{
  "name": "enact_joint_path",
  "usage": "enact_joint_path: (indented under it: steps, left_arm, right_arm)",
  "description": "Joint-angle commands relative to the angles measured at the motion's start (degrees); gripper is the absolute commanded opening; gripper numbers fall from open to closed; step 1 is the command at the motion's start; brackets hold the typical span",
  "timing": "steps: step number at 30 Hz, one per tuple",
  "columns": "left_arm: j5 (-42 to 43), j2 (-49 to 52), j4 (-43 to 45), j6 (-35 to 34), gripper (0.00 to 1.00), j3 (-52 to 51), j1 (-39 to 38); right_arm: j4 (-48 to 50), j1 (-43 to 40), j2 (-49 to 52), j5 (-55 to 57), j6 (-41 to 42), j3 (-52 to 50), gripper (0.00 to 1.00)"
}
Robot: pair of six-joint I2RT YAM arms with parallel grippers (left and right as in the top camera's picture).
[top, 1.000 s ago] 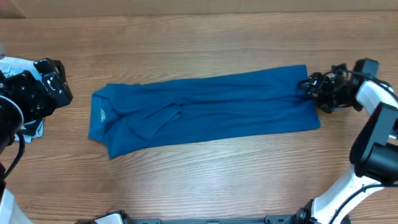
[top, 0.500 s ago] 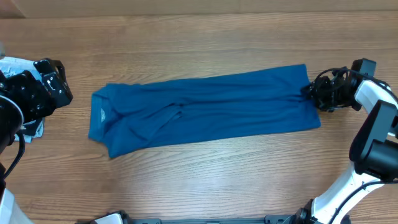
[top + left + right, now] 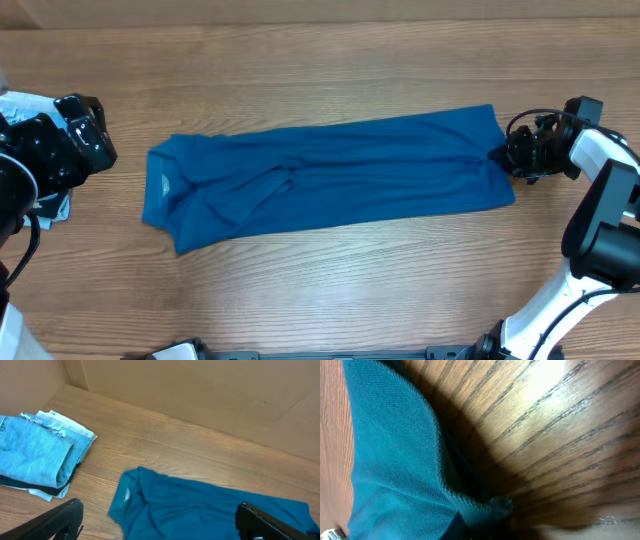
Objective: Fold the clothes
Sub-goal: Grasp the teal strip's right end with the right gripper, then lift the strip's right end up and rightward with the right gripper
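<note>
One teal shirt (image 3: pixel 330 175) lies stretched left-to-right, collar (image 3: pixel 162 185) leftward.

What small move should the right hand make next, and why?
Probably lift slightly and begin carrying the hem toward the collar. The right hand is shut on the hem edge of the shirt, which lies flat and stretched out, while the left hand is open, apart from the cloth.

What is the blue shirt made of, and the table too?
Shirt: probably soft knit fabric, matte; close up it shows tiny mesh-like loops and a stitched hem. Table: wood or wood-look laminate, smooth, slightly glossy; grain lines and a glare show.
</note>
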Motion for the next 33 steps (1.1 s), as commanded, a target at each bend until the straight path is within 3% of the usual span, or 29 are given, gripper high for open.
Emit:
enact_joint_path:
  steps: [1, 9, 15, 23, 33]
  left_arm:
    - [-0.55, -0.02, 0.09, -0.37, 1.0, 0.11, -0.52]
    - [-0.55, -0.02, 0.09, -0.37, 1.0, 0.11, -0.52]
    - [-0.55, -0.02, 0.09, -0.37, 1.0, 0.11, -0.52]
    - [-0.55, -0.02, 0.09, -0.37, 1.0, 0.11, -0.52]
    - [-0.55, -0.02, 0.09, -0.37, 1.0, 0.11, -0.52]
  right_arm:
    - [-2.36, 0.85, 2.01, 4.63, 0.09, -2.86, 0.04]
    - [-5.79, -8.17, -7.37, 6.78, 2.71, 1.16, 0.04]
    - [-8.83, -12.96, -9.11, 11.52, -0.61, 6.21, 0.04]
    - [-14.16, -13.53, -9.11, 15.78, -2.12, 21.81, 0.04]
    - [-20.9, -11.61, -10.01, 10.75, -3.69, 28.63, 0.04]
